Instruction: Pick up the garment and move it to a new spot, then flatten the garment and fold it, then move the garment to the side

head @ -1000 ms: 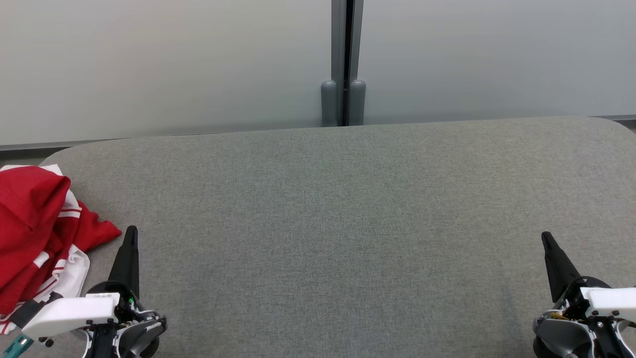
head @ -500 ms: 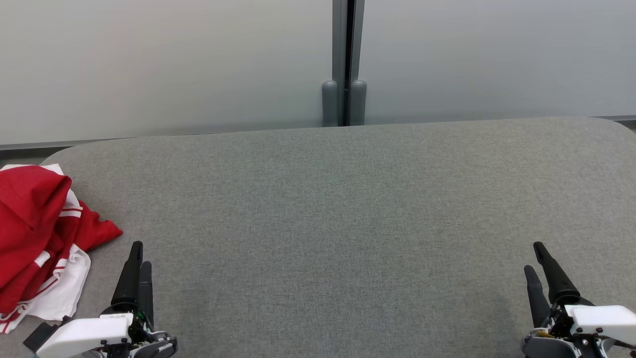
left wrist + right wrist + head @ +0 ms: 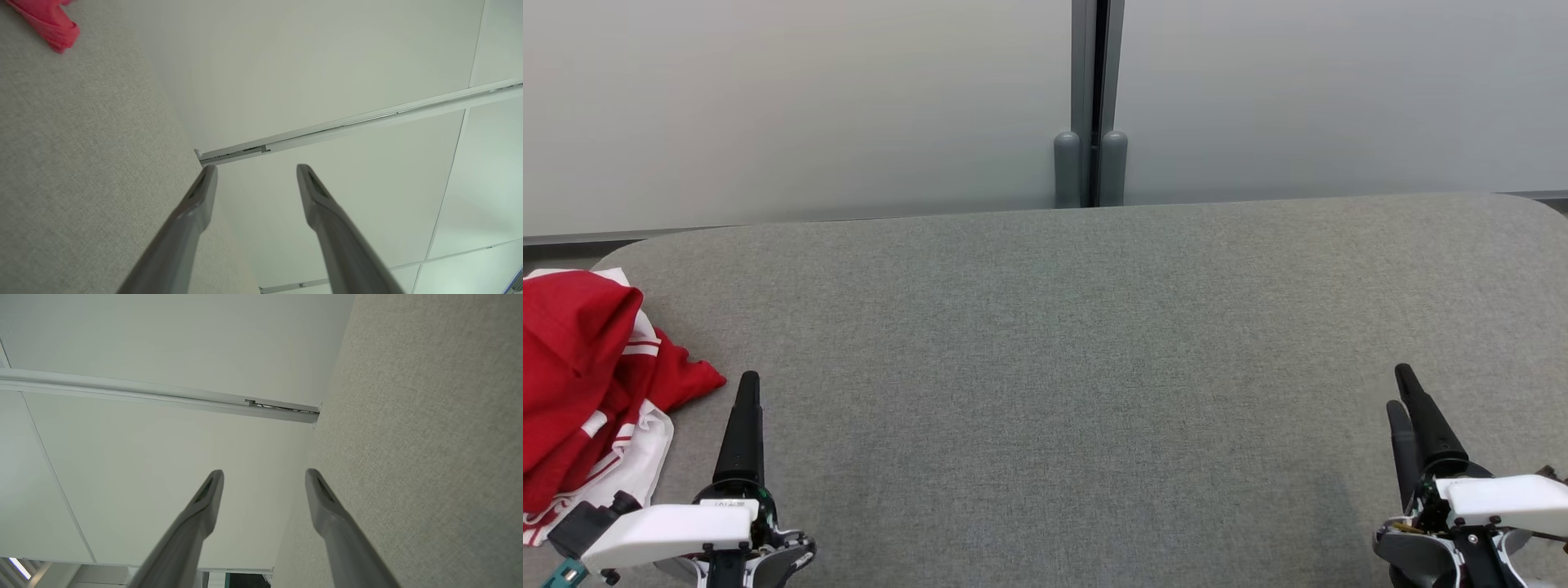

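The garment, red with white stripes and a white part, lies crumpled at the left edge of the grey table. A red corner of the garment shows in the left wrist view's upper left. My left gripper hovers at the lower left, just right of the garment and apart from it; in its wrist view the left gripper stands open and empty. My right gripper is at the lower right, far from the cloth. Nothing sits between the spread fingers of the right gripper in its wrist view.
A pale frosted wall with a dark grey post runs behind the table's far edge. The table has rounded far corners, and its grey fabric top spreads wide between the two grippers.
Both grippers have gone from shut to open. They dipped toward the near edge, then rose again; the garment has not moved.
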Tool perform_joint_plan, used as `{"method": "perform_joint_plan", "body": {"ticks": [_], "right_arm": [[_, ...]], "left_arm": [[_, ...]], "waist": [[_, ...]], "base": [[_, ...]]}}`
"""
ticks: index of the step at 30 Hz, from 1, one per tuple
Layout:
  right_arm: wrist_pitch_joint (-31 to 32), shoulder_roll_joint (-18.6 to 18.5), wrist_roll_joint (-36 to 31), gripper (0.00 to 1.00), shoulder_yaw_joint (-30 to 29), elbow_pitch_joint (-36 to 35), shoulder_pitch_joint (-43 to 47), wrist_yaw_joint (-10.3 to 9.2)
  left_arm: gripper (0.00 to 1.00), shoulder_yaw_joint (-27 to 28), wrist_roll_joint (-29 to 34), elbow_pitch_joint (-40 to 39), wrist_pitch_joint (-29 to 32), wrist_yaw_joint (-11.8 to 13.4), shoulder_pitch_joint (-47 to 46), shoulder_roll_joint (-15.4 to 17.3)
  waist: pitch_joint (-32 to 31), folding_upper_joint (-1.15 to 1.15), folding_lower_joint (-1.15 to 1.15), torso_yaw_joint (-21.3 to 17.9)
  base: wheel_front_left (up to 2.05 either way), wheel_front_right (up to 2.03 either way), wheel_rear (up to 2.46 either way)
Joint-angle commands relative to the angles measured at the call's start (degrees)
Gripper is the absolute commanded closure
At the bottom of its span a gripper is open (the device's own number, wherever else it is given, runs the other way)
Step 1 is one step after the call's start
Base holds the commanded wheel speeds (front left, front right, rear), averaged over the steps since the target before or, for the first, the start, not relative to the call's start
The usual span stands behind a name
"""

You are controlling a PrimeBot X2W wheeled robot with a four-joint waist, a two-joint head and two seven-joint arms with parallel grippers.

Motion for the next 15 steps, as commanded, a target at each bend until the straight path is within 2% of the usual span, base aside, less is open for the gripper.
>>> {"method": "perform_joint_plan", "body": {"ticks": [1, 11, 12, 15], "right_arm": [[-0.9, -0.8, -1.7, 0.00, 0.4, -1.8, -1.7, 0.07], [-3.1, -1.4, -9.8, 0.00, 2.3, -4.2, -2.1, 0.08], [-3.1, -1.4, -9.8, 0.00, 2.3, -4.2, -2.1, 0.08], [-4.0, -1.5, -13.9, 0.00, 2.5, -3.6, -2.1, 0.08]], "left_arm": [[0.00, -0.2, 2.2, -1.6, -0.6, 0.2, -2.1, 0.6], [0.00, -2.1, 16.6, -3.7, -2.9, 1.5, -2.0, 0.7], [0.00, -2.1, 16.6, -3.7, -2.9, 1.5, -2.0, 0.7], [0.00, -3.1, 22.1, -3.9, -3.7, 2.2, -1.8, 0.7]], "waist": [[0.0, 0.00, 0.00, 0.0], [0.0, 0.00, 0.00, 0.1], [0.0, 0.00, 0.00, 0.1], [-0.1, 0.00, 0.00, 0.2]], "base": [[0.00, 0.00, 0.00], [0.00, 0.00, 0.00], [0.00, 0.00, 0.00], [0.00, 0.00, 0.00]]}}
